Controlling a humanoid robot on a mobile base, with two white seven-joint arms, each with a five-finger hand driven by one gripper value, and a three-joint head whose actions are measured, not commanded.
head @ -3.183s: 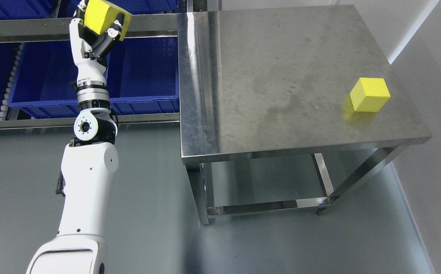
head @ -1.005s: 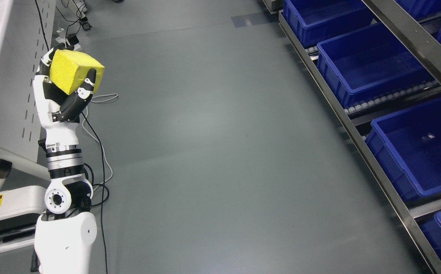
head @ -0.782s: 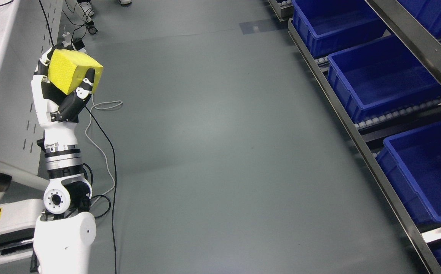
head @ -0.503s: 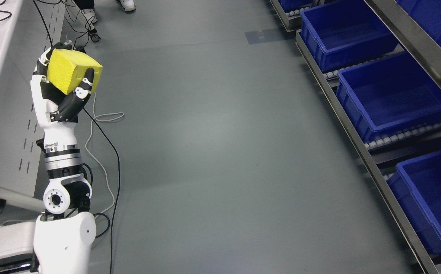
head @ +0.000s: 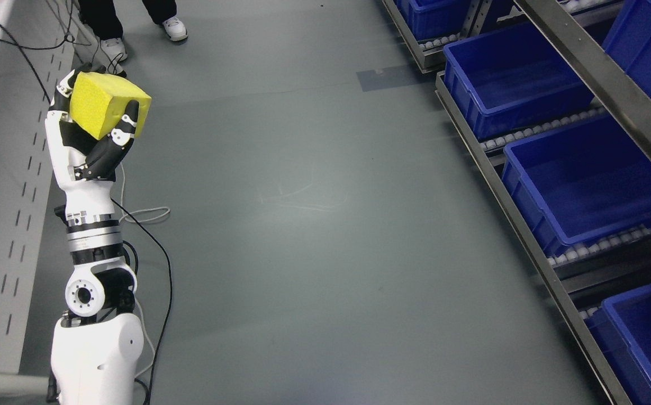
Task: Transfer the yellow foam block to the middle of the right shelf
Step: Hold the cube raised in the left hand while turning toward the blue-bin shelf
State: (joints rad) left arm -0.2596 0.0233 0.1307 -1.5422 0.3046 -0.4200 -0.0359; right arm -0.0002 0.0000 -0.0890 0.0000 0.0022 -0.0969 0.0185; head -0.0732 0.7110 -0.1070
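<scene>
My left hand [head: 94, 121] is raised at the picture's left, fingers curled around a yellow foam block [head: 106, 104]. The block sits in the palm, tilted, with a thumb on its right face. The shelf [head: 533, 247] runs along the right side of the picture, a metal frame with roller rails holding blue bins [head: 590, 180]. The hand with the block is far left of the shelf, across the open grey floor. The right arm does not show.
A white perforated cabinet [head: 5, 225] stands at the left edge, with black and white cables [head: 151, 225] on the floor beside it. A person's legs and shoes [head: 134, 28] stand at the top left. Grey floor [head: 314, 225] fills the middle.
The whole picture has shifted: the camera has moved, and the shelf bins and floor slid down. The hand keeps its hold on the block, unchanged.
</scene>
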